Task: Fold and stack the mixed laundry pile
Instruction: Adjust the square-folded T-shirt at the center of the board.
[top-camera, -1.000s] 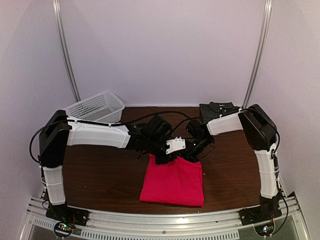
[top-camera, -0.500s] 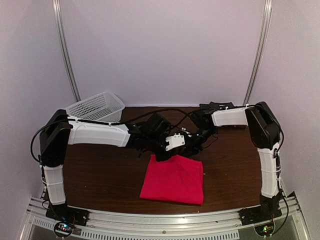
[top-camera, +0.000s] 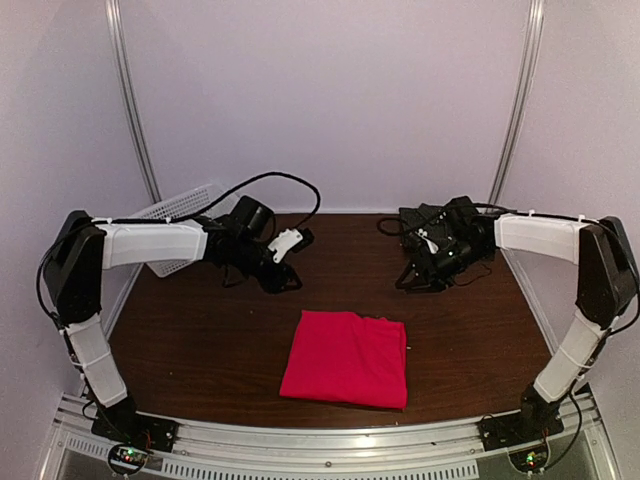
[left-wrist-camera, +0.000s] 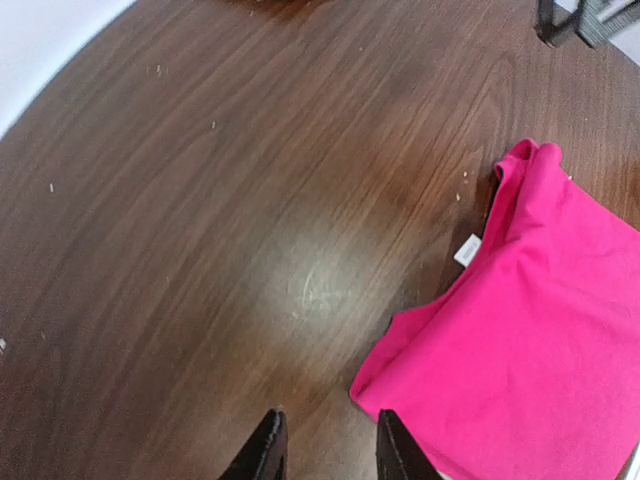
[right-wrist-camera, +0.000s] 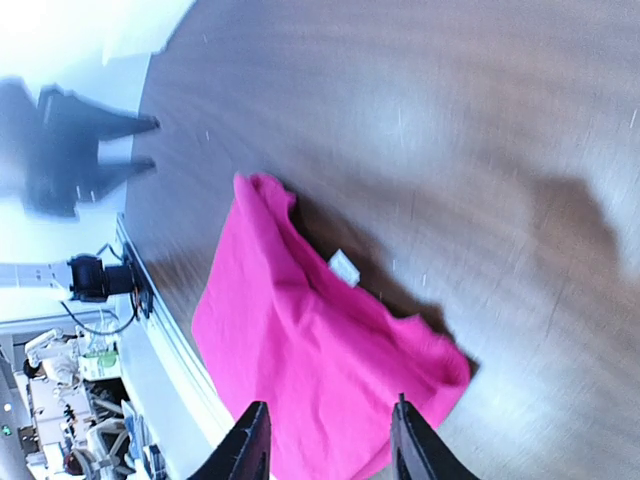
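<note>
Lying flat at the near middle of the dark brown wooden table (top-camera: 200, 340), the bright red-pink T-shirt (top-camera: 345, 358) is already a neat folded rectangle with nothing touching it, but its share of the folding is not finished. Both arms hang over the far half of the table, well apart from the shirt and from each other, which leaves the folded cloth undisturbed. The left gripper (top-camera: 283, 282) hovers above bare wood at the back left. In the left wrist view its fingers (left-wrist-camera: 265, 455) stand a modest gap apart with nothing between them, and the T-shirt's far edge and small white label (left-wrist-camera: 467, 250) lie just to one side. The right gripper (top-camera: 412, 278) sits at the back right. The right wrist view is blurred, but its fingers (right-wrist-camera: 245, 445) are clearly spread and empty, looking down on the shirt. Next to that gripper, against the back edge, is a dark bundle (top-camera: 415, 218) that is probably the charcoal pinstriped shirt, though it is too dark and too mixed up with the arm to make out stripes or any fold. If so, the right arm is well placed to take it later. The white plastic lattice basket (top-camera: 180, 203) stands at the back left corner, mostly hidden behind the left arm. Nothing shows in the visible part, but its inside cannot really be checked.
</note>
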